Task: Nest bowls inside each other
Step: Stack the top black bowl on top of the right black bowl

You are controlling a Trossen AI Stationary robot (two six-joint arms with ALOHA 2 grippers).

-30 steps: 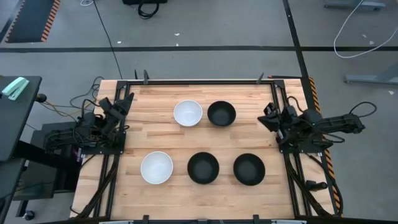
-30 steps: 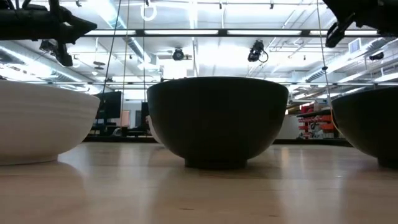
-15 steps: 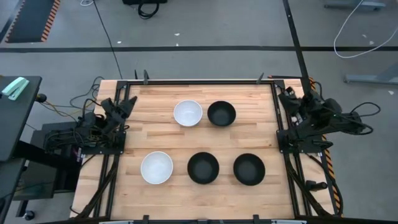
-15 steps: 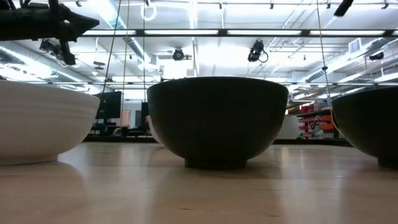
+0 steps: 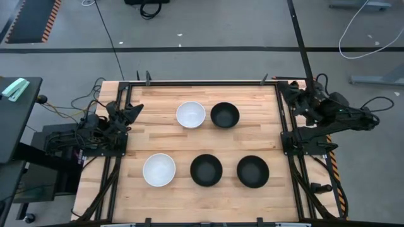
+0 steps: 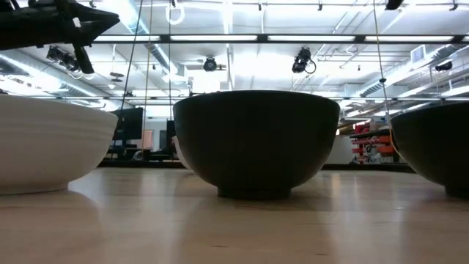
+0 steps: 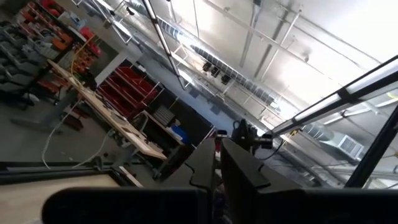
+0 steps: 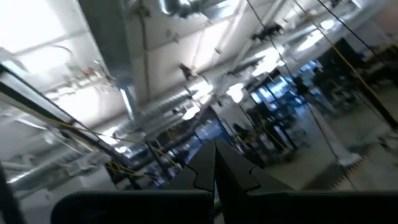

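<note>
Five bowls stand on their bases on the wooden table. In the far row are a white bowl (image 5: 190, 115) and a black bowl (image 5: 225, 115). The near row holds a white bowl (image 5: 158, 170) and two black bowls (image 5: 206, 169) (image 5: 253, 171). The low view shows the near white bowl (image 6: 51, 147), the middle black bowl (image 6: 256, 143) and the right black bowl (image 6: 440, 147). My left gripper (image 5: 134, 111) hovers shut above the table's left edge. My right gripper (image 5: 285, 90) is shut, raised by the table's far right corner. Both wrist views look up into the room.
Black frame rails (image 5: 282, 126) run along the table's left and right edges beside the arm bases. Open wood lies between the two rows of bowls (image 5: 208, 142) and along the left side. Cables lie on the floor beyond the table.
My right gripper has pulled back from over the table's right edge toward the far right corner and risen, tipping upward and leaving the low view. My left gripper has shifted a little toward the table's middle and the near side. The bowls have stayed put.
</note>
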